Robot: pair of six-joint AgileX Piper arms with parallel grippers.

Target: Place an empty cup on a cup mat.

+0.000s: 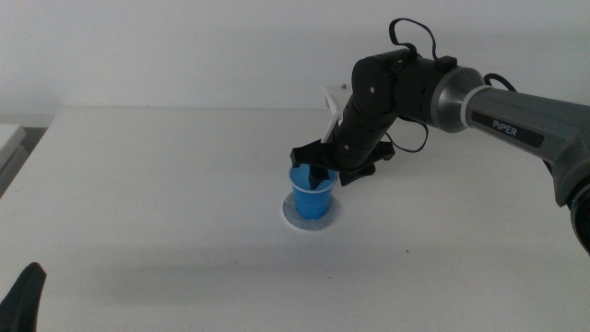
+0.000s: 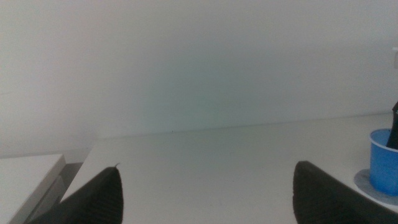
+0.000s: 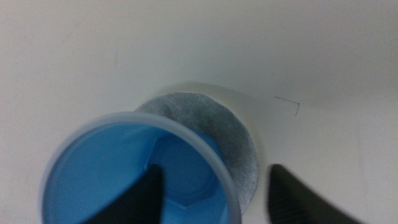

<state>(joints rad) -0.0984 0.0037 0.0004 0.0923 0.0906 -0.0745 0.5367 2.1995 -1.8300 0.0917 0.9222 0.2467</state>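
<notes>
The blue cup (image 1: 311, 195) stands upright on the round grey cup mat (image 1: 291, 219) near the middle of the table. My right gripper (image 1: 322, 174) reaches down over the cup's rim. In the right wrist view the cup (image 3: 118, 168) is empty. The right gripper (image 3: 214, 168) is open, one jaw inside the cup and the other outside over the mat (image 3: 205, 118), neither pressing the wall. My left gripper (image 1: 23, 297) waits at the table's near left corner. The left gripper (image 2: 206, 165) is open with nothing between its fingers, and its camera sees the cup (image 2: 382, 162) on the mat (image 2: 365, 182).
A white tray-like slab (image 1: 7, 138) lies at the left edge of the table, also in the left wrist view as the slab (image 2: 25, 174). A small white piece (image 1: 330, 100) sticks up behind the right arm. The white tabletop (image 1: 166, 203) spreads wide around the mat.
</notes>
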